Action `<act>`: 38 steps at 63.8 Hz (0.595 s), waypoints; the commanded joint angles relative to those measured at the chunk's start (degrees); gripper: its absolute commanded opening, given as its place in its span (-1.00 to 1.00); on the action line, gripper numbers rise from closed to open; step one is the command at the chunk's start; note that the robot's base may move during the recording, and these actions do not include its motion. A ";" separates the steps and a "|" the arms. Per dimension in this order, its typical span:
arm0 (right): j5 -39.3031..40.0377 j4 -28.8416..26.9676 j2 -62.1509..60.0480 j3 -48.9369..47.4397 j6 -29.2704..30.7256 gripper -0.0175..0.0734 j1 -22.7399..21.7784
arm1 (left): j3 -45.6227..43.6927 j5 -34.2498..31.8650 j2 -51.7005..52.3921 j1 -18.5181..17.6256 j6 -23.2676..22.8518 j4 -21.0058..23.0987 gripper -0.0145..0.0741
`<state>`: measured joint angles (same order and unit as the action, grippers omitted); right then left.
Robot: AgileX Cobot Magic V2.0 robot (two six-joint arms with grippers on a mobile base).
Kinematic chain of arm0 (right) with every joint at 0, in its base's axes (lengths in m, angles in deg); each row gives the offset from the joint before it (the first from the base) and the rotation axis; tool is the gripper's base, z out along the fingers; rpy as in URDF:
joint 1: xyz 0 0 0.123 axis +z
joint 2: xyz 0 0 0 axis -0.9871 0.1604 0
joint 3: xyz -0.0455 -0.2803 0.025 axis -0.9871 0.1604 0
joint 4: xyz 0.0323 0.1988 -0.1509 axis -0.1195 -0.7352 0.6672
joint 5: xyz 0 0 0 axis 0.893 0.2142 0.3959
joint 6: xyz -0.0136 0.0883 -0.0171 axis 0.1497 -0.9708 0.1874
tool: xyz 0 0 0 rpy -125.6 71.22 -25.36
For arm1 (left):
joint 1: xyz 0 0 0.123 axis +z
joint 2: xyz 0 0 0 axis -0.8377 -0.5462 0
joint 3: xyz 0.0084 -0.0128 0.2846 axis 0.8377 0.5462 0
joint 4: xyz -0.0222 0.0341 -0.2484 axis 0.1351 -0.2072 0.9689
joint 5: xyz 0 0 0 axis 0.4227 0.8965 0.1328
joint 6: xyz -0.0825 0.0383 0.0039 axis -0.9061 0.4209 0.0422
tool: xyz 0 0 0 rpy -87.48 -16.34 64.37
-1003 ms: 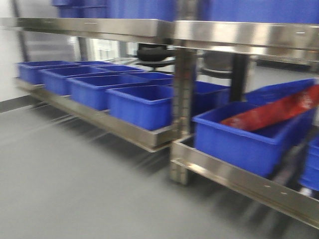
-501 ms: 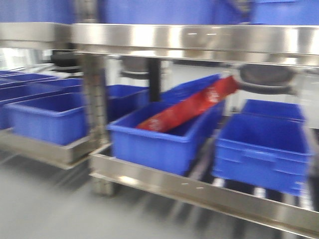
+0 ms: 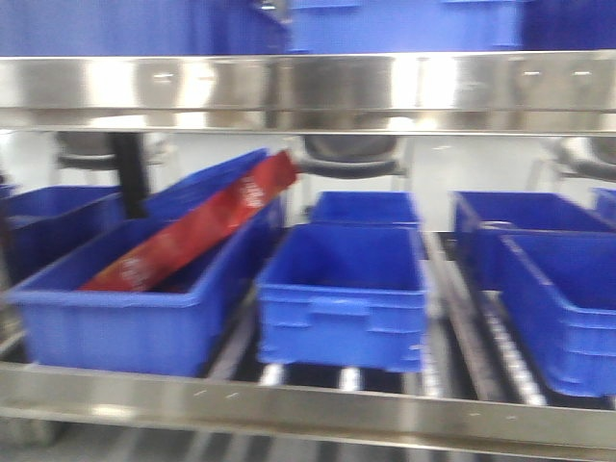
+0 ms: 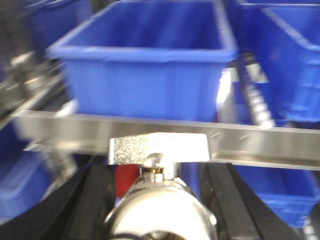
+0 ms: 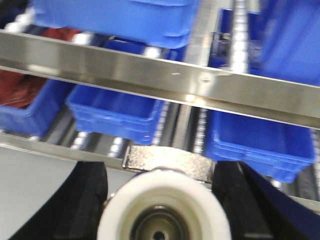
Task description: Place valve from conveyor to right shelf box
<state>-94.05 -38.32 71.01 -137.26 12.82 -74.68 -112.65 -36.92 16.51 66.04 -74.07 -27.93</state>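
valve (image 4: 160, 207) held in left claw (image 4: 160, 175), likely second valve (image 5: 162, 202) in right claw (image 5: 161, 172), packet (image 3: 192, 236) print blurred

The shelf rail (image 3: 308, 91) was formed of brushed steel-like metal, bright and reflective. The boxes (image 3: 344, 289) were moulded in smooth blue plastic with a faint sheen. The red packet (image 3: 197, 231) was finished in glossy film. A valve (image 4: 160, 212) of polished silvery metal was gripped in the left hand (image 4: 159, 200), its flat lever (image 4: 159, 149) being roughly grained. A second valve (image 5: 162, 192), gripped in the right hand (image 5: 162, 205), was faced with a smooth, whitish, plastic-looking ring. The fingers (image 4: 92, 200) were finished in matt black.
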 commanded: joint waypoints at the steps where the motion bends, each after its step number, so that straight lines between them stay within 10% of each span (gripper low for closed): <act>1: 3.61 0.21 -0.84 -0.95 0.12 -0.95 -0.11 | -0.67 -2.81 0.60 -0.20 -0.37 0.40 -0.92; 38: 3.61 0.21 -0.84 -0.95 0.12 -0.95 -0.11 | -0.67 -2.81 0.60 -0.20 -0.37 0.40 -0.92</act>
<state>-94.05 -38.19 71.01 -137.26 12.82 -74.68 -112.65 -36.92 16.51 66.04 -74.07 -27.93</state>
